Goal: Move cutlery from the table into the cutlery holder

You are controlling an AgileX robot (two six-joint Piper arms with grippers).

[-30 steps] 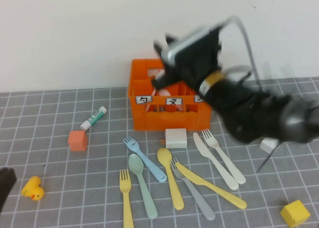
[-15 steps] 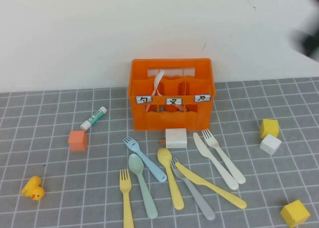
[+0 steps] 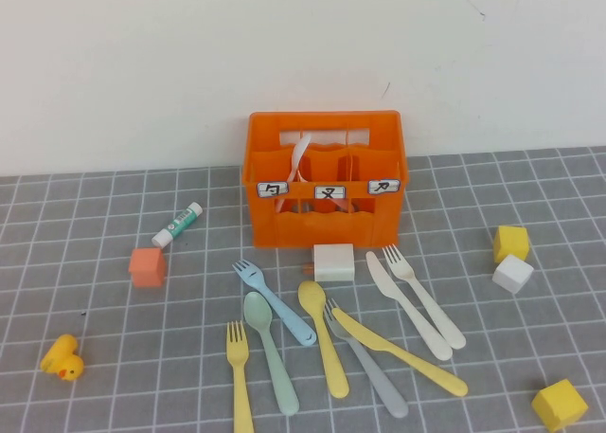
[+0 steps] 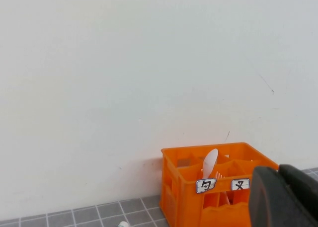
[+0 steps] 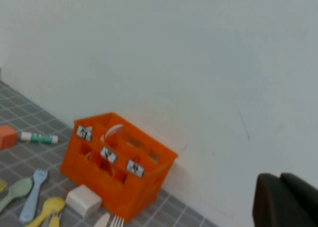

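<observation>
The orange cutlery holder [image 3: 325, 182] stands at the back of the table [image 3: 95, 310], against the wall. A pale spoon [image 3: 301, 156] stands upright in its left compartment. In front lie a blue fork [image 3: 275, 303], mint spoon [image 3: 269, 348], yellow fork [image 3: 240, 376], yellow spoon [image 3: 323, 343], grey fork [image 3: 369, 371], yellow knife [image 3: 402, 352], cream knife [image 3: 407, 305] and cream fork [image 3: 426, 298]. Neither gripper shows in the high view. My left gripper [image 4: 279, 175] is shut and empty, raised, facing the holder [image 4: 184, 197]. My right gripper [image 5: 280, 180] is shut and empty, high, to the right of the holder [image 5: 114, 162].
A white block [image 3: 333, 261] sits against the holder's front. A glue stick [image 3: 178, 224], orange cube [image 3: 147, 266] and yellow duck [image 3: 62, 358] lie to the left. A yellow cube [image 3: 510, 243], white cube [image 3: 512, 274] and another yellow cube [image 3: 559, 404] lie to the right.
My right arm was over the holder a second ago; it has pulled away up and right, out of the high view. The cutlery on the table has not moved.
</observation>
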